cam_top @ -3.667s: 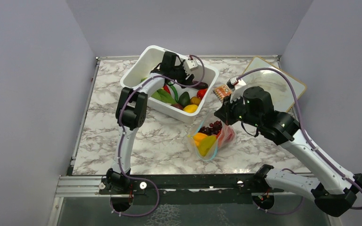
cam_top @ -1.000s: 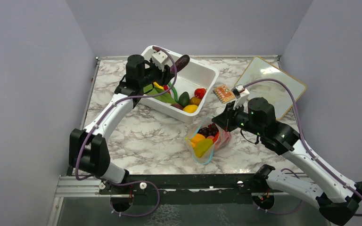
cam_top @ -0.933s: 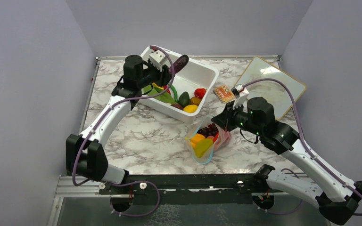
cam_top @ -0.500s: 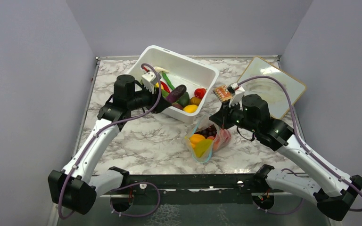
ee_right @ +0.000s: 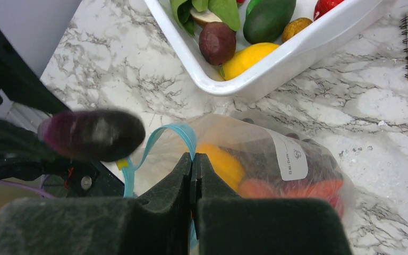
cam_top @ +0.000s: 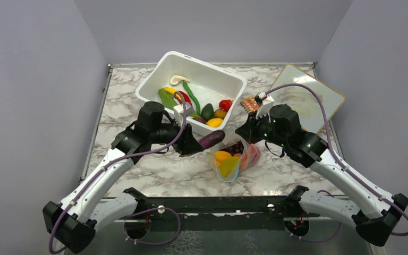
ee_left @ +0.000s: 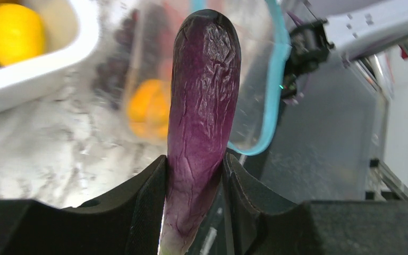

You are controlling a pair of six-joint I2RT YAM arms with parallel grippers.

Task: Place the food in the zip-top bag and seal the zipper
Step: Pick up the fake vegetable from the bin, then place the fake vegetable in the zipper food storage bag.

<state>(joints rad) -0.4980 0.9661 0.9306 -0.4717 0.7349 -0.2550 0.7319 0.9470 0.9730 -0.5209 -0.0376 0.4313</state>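
My left gripper (cam_top: 195, 144) is shut on a purple eggplant (cam_top: 212, 139), held just left of the clear zip-top bag (cam_top: 238, 158). In the left wrist view the eggplant (ee_left: 204, 101) sits between my fingers, pointing at the bag's open mouth with its blue zipper (ee_left: 274, 95). My right gripper (ee_right: 195, 164) is shut on the zipper strip (ee_right: 183, 134), holding the mouth up and open. The bag (ee_right: 276, 159) holds orange, red and dark purple food. The eggplant (ee_right: 91, 134) shows blurred beside the mouth.
A white tub (cam_top: 228, 79) at the back holds more toy food: green pieces, a yellow lemon (ee_right: 249, 59), a red piece. An orange spiral notebook (cam_top: 249, 103) lies right of the tub. A light board (cam_top: 313, 98) lies at the back right.
My left gripper lifted the eggplant out of the tub, carried it toward the bag, and now holds it beside the bag's mouth. My right gripper kept holding the zipper.
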